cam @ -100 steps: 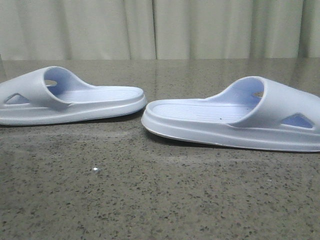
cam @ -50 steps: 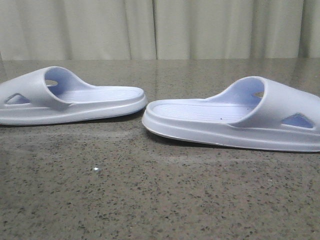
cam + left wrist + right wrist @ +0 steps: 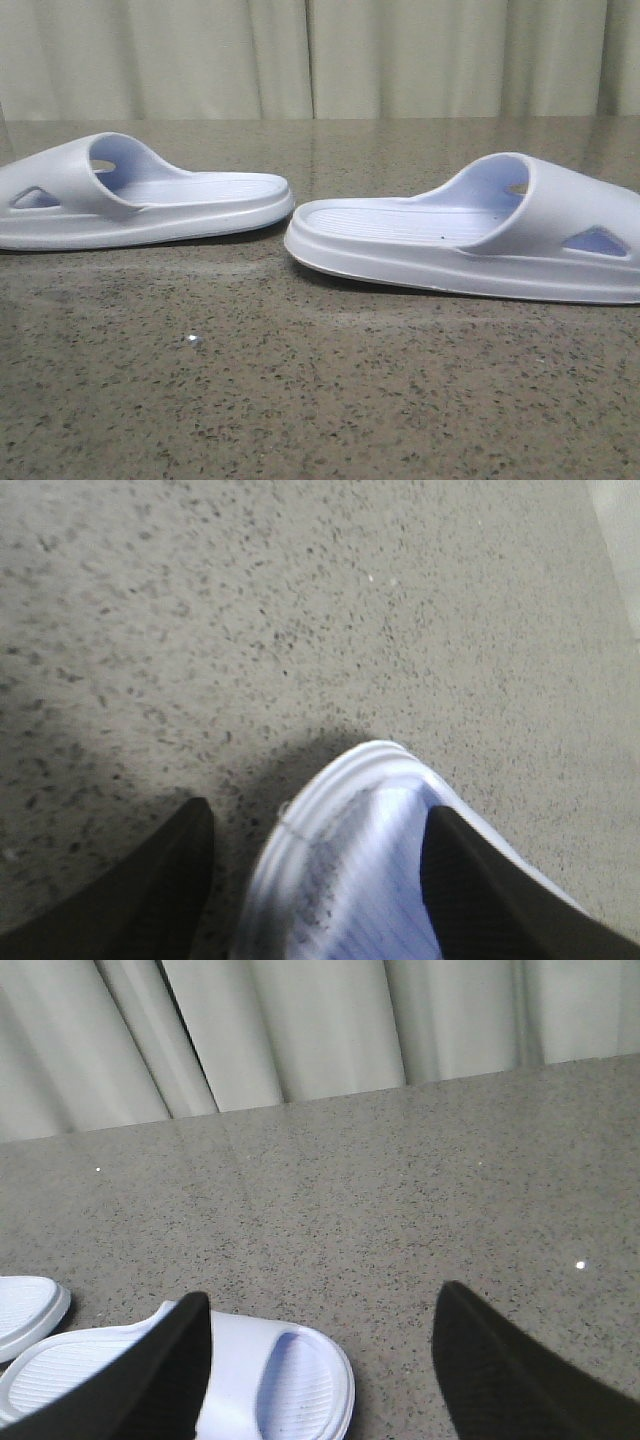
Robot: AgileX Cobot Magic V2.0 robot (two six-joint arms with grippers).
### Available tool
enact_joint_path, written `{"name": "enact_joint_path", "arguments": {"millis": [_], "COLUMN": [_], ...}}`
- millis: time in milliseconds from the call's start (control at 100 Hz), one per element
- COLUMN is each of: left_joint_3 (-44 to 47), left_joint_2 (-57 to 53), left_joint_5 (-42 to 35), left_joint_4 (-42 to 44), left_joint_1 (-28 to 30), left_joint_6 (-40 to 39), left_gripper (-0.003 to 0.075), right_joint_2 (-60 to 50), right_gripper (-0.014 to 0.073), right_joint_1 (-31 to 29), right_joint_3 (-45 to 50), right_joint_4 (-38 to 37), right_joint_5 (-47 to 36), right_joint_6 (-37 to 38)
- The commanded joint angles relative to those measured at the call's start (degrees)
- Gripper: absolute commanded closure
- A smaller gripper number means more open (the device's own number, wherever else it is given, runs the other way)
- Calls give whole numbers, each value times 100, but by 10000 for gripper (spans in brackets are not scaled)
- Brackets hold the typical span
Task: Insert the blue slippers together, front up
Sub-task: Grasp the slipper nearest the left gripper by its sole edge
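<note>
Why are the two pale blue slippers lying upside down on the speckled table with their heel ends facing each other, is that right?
Not upside down. The front view shows the left slipper and right slipper resting sole-down on the table, footbeds up, heel ends facing each other.

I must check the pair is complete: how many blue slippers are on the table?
2. The left slipper lies at the table's left; the right slipper lies at the right, slightly nearer. Their heel ends almost meet mid-table. None seems hidden.

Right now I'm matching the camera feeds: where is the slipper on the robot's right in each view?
Front: right slipper, in the right half.
Left wrist: a slipper end lies between the jaws; which slipper, cannot tell.
Right wrist: right slipper, partly behind one jaw, beside the other slipper's heel.
Shared landmark: speckled tabletop.
</note>
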Motion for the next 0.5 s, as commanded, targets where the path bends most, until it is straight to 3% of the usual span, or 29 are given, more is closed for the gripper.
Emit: {"name": "enact_joint_path", "arguments": {"millis": [0,210,300,490], "left_joint_3": [-186,-197,-197,-197], "left_joint_2": [66,146,146,146], "left_joint_5": [433,477,477,477], "left_joint_4": [-71,-82,-82,-32], "left_joint_1": [-19,-19,-19,-19], "left_joint_6": [97,97,97,240], "left_gripper": [320,335,409,669], "right_joint_2": [113,113,113,113], "right_gripper": [183,183,183,183], "right_joint_1": [-23,-23,-23,-23], "right_joint_3": [-181,-181,-181,-181], "right_joint_4": [28,28,28,28], "right_joint_5": [-429,-370,-360,-360], "right_joint_6": [4,4,4,4]}}
